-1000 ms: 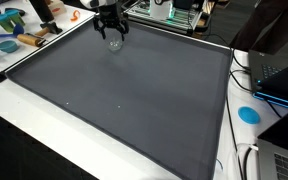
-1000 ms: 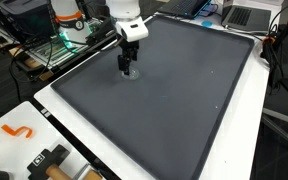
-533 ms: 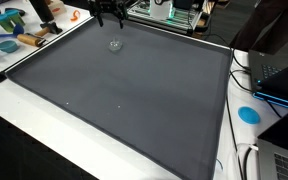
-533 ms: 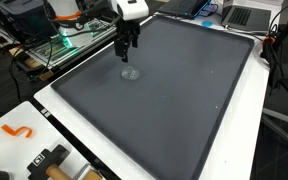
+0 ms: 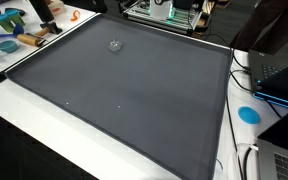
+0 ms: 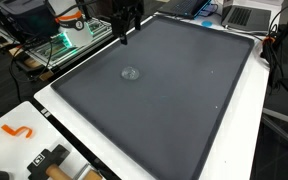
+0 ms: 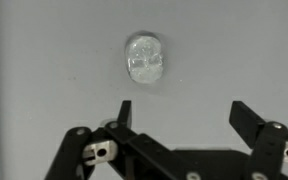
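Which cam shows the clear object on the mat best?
Wrist view: the small clear object sits large and sharp against the grey mat, just beyond the open end effector. In both exterior views it is only a tiny pale speck.

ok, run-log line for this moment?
object: small clear glassy lump lying on dark grey mat | jaws: open, empty, hovering apart from it | contact: none

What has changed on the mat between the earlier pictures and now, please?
The gripper rose up and away from the small clear object, jaws open all along; nothing was taken hold of. The object stayed where it lay on the dark mat.
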`<move>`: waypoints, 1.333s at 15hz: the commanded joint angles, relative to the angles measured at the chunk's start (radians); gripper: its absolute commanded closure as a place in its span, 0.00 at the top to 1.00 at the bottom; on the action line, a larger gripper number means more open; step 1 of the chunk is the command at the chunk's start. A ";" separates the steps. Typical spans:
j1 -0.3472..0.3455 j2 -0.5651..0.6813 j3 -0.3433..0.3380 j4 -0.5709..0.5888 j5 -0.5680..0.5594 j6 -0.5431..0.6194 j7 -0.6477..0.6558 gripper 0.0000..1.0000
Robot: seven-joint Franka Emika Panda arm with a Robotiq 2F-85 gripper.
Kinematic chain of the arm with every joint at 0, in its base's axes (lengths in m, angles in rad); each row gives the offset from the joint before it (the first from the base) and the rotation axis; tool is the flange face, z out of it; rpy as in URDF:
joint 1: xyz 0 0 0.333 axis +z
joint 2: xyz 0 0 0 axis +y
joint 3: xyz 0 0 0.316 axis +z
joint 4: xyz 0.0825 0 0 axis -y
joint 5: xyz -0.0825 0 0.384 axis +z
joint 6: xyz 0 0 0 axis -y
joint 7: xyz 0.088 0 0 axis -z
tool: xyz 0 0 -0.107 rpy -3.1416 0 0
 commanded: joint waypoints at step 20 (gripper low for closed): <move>0.142 0.224 0.120 0.155 -0.415 -0.180 0.678 1.00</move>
